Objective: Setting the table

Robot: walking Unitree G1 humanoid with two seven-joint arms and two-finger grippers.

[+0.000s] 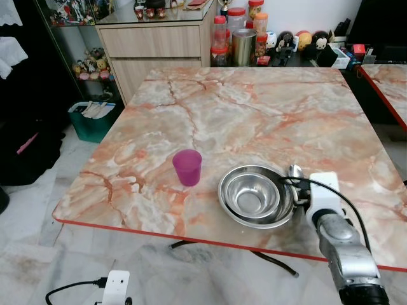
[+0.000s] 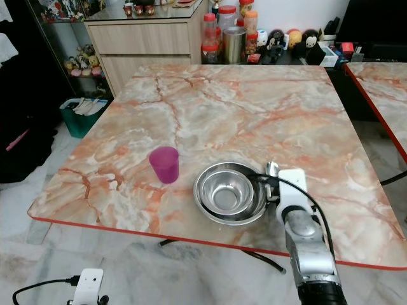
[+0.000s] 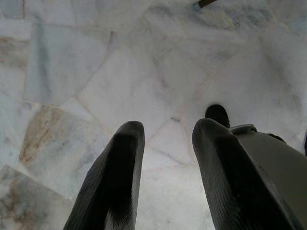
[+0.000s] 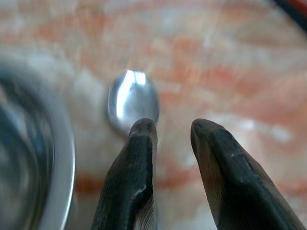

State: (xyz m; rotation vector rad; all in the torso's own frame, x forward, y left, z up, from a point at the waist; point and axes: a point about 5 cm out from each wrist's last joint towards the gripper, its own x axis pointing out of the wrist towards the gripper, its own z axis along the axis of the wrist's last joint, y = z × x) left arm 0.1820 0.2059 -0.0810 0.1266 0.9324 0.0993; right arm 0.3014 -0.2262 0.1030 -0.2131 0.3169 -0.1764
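You're looking at a square pink-and-white marble-pattern table with a red edge. On it: one translucent purple plastic cup, upright, near the front edge; two round stainless steel bowls, a smaller one nested inside a larger one, sitting to the cup's right and apart from it; one shiny metal spoon, its bowl lying on the tabletop just beside the larger bowl's rim on the far right side.

Your right gripper is hovering low over the table at the spoon, fingers parted by a narrow gap and gripping nothing; one fingertip is overlapping the spoon's near edge, contact unclear.

Your left gripper is hanging over the pale marble floor, fingers slightly apart, empty.
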